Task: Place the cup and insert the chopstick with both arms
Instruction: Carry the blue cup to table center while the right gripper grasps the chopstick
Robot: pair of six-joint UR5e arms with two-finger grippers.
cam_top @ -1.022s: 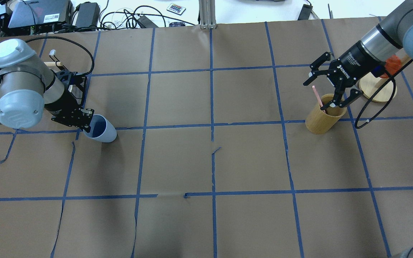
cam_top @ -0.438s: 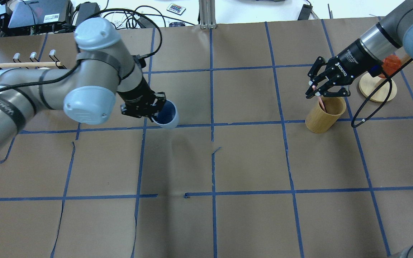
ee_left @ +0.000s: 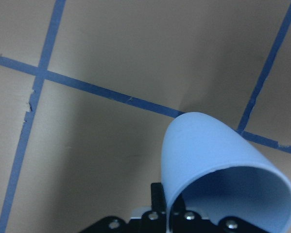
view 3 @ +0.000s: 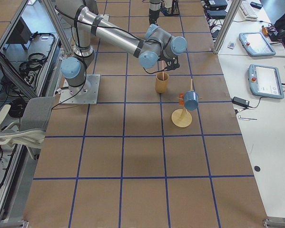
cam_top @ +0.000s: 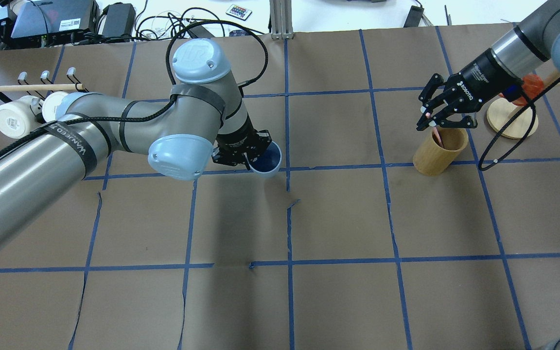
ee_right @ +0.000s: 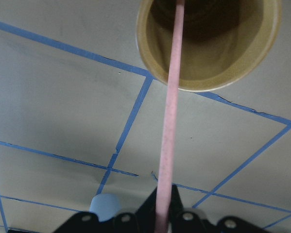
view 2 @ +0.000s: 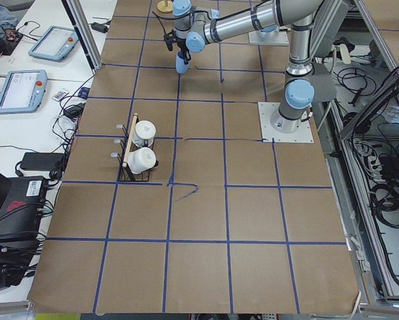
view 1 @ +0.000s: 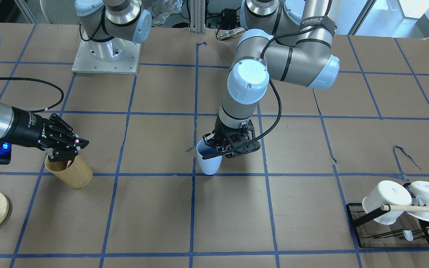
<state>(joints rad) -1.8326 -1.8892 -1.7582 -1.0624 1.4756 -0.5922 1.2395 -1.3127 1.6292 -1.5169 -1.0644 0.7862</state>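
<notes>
My left gripper [cam_top: 251, 163] is shut on the rim of the pale blue cup [cam_top: 268, 160], one finger inside it, near the table's centre by a tape crossing. The cup also shows in the front view [view 1: 209, 162] and the left wrist view [ee_left: 218, 155]; I cannot tell whether its base touches the table. My right gripper [cam_top: 430, 119] is shut on the top of the pink chopstick [ee_right: 169, 121]. The chopstick's lower end stands inside the tan wooden holder [cam_top: 438, 153], which also shows in the front view [view 1: 71, 171].
A black rack with two white mugs [cam_top: 17, 114] and a wooden dowel [cam_top: 34, 88] stands at the far left. A round wooden stand [cam_top: 511, 121] with an orange piece sits just right of the holder. Cables and devices lie beyond the far edge.
My left arm has carried the cup from the left side rightward to the table's centre. My right gripper, open around the chopstick a second ago, has shut on it above the holder.
</notes>
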